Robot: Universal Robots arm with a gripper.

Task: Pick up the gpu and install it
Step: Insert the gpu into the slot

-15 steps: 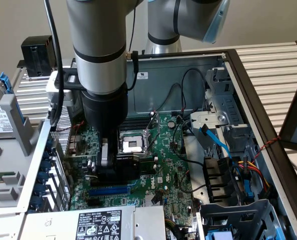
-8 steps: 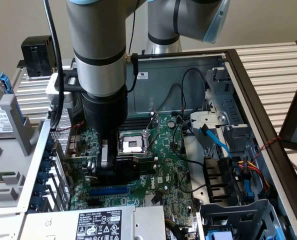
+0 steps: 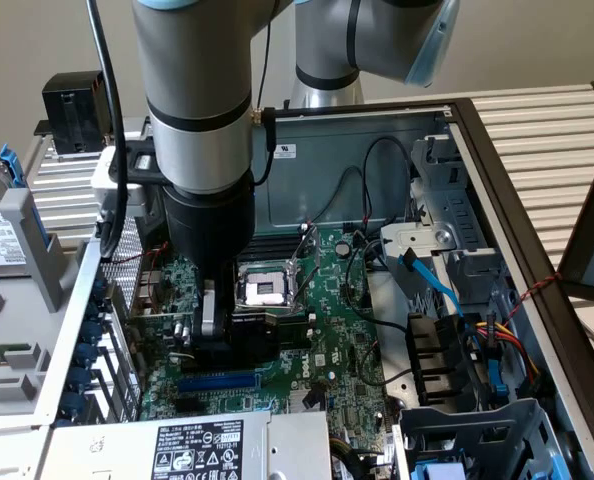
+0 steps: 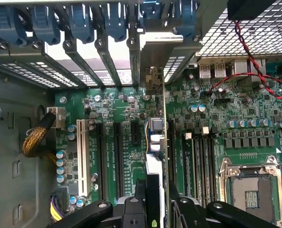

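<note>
My gripper [image 3: 209,335] reaches down into the open computer case and is shut on the gpu [image 3: 265,330], whose black fan shroud shows beside the fingers. In the wrist view the gpu [image 4: 155,137] appears edge-on as a thin upright card between the fingers [image 4: 131,211]. Its metal end bracket [image 4: 153,54] lines up with the rear slot openings. The card stands over the green motherboard [image 3: 332,335], between the long black expansion slots [image 4: 116,156] and the memory slots. Whether its edge touches a slot is hidden.
The CPU socket [image 3: 262,290] lies open just behind the gripper. A power supply [image 3: 207,445] sits at the front, a drive cage [image 3: 477,440] and cable bundle [image 3: 477,345] at the exterior view's right. Blue slot latches [image 4: 84,19] line the case's rear wall.
</note>
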